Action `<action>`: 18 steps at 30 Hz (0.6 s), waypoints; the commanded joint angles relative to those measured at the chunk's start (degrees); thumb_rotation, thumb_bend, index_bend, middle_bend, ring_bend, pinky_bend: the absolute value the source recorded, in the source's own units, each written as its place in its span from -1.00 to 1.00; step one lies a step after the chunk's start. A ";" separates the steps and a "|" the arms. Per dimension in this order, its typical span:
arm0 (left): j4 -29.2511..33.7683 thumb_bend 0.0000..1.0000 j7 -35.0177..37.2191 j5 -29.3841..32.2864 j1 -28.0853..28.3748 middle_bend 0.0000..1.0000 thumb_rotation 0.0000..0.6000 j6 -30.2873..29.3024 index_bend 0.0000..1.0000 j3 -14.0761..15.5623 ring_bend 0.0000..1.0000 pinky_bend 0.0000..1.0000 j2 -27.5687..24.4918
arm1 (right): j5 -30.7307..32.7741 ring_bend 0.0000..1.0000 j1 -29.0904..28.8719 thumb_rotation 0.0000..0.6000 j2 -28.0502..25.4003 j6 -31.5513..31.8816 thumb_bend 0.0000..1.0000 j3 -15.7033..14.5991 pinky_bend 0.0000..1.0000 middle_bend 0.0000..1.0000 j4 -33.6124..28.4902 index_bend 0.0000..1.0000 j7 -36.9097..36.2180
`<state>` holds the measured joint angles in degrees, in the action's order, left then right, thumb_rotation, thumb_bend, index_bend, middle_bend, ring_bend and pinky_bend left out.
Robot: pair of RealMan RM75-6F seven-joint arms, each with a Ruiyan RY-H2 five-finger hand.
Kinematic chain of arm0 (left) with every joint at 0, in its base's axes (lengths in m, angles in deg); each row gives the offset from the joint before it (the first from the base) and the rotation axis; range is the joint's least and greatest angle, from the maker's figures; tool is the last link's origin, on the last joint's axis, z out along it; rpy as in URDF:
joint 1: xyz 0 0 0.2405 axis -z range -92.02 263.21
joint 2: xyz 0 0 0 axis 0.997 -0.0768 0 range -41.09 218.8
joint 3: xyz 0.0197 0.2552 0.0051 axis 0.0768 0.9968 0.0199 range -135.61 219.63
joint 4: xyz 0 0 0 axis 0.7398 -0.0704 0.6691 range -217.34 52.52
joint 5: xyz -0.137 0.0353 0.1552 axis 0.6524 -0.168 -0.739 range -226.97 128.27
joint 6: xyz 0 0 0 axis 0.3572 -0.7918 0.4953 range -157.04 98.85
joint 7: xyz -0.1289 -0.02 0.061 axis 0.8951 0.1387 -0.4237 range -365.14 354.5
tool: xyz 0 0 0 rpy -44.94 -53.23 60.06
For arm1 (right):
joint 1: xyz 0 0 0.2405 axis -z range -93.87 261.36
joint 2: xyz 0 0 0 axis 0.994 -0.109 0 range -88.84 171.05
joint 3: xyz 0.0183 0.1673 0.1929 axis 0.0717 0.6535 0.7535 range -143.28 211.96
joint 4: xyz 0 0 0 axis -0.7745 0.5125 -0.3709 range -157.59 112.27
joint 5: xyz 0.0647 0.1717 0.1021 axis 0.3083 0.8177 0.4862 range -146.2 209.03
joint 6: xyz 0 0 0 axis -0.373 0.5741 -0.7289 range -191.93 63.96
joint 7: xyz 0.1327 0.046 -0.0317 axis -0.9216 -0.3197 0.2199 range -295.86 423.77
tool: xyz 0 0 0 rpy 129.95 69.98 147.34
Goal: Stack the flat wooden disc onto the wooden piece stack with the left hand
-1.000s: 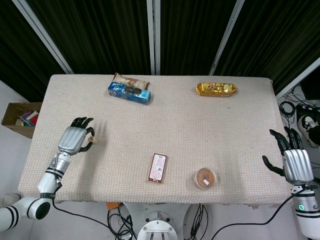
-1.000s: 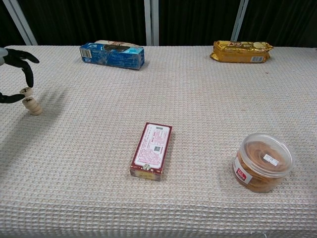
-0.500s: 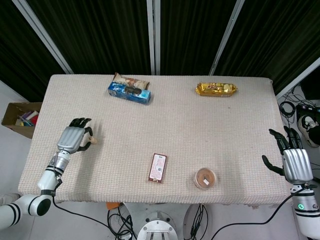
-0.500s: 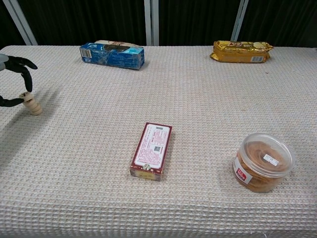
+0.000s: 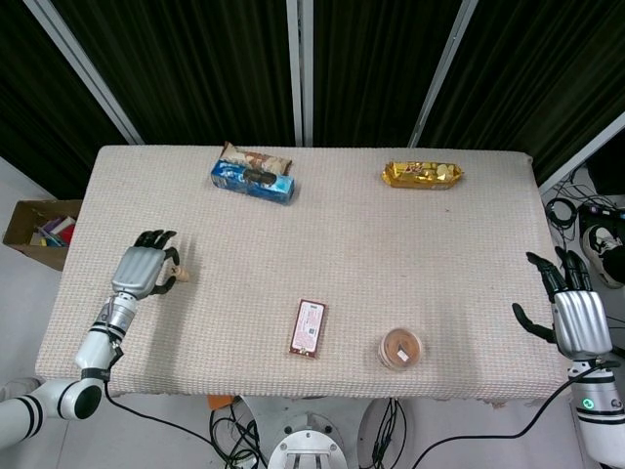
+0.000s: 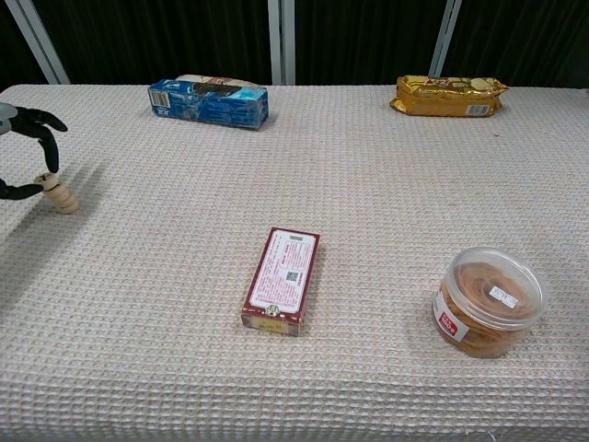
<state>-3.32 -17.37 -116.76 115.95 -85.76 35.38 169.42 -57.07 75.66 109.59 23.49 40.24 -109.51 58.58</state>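
Note:
A small wooden piece stack [image 6: 66,201] stands near the table's left edge, with the flat wooden disc [image 6: 46,179] lying on top of it. My left hand [image 5: 140,269] reaches over it from the left. In the chest view only the left hand's dark fingers [image 6: 37,120] show; a fingertip and the thumb pinch the disc from either side. In the head view the stack [image 5: 180,277] peeks out just right of the fingers. My right hand [image 5: 576,319] hovers off the table's right edge, fingers spread, holding nothing.
A red-and-white box [image 6: 282,278] lies at centre front and a round lidded tub [image 6: 488,300] at front right. A blue biscuit pack [image 6: 209,101] and a gold packet [image 6: 450,96] lie along the far edge. A cardboard box [image 5: 39,233] sits on the floor left.
The left hand came down with the disc from just above the stack and set it on top. Since then it has barely moved. The right hand stayed still.

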 commanded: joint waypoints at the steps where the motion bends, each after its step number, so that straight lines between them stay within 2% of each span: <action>1: 0.10 -0.30 -0.19 0.12 0.06 -0.81 1.00 0.03 -0.12 0.02 -0.88 -0.81 0.01 | 0.07 -1.00 0.00 1.00 0.06 -0.06 -0.55 0.00 -1.00 -0.53 0.10 -0.71 -0.06; 18: 0.57 -0.31 -1.81 0.78 0.46 -0.82 1.00 0.00 -0.16 0.23 -0.88 -0.81 0.22 | 0.20 -1.00 0.08 1.00 0.18 -0.06 -0.55 0.05 -1.00 -0.51 0.54 -0.71 -0.55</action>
<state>-2.76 -19.18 -115.98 116.41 -85.77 35.61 169.65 -56.89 75.75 109.77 23.44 40.29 -108.97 58.04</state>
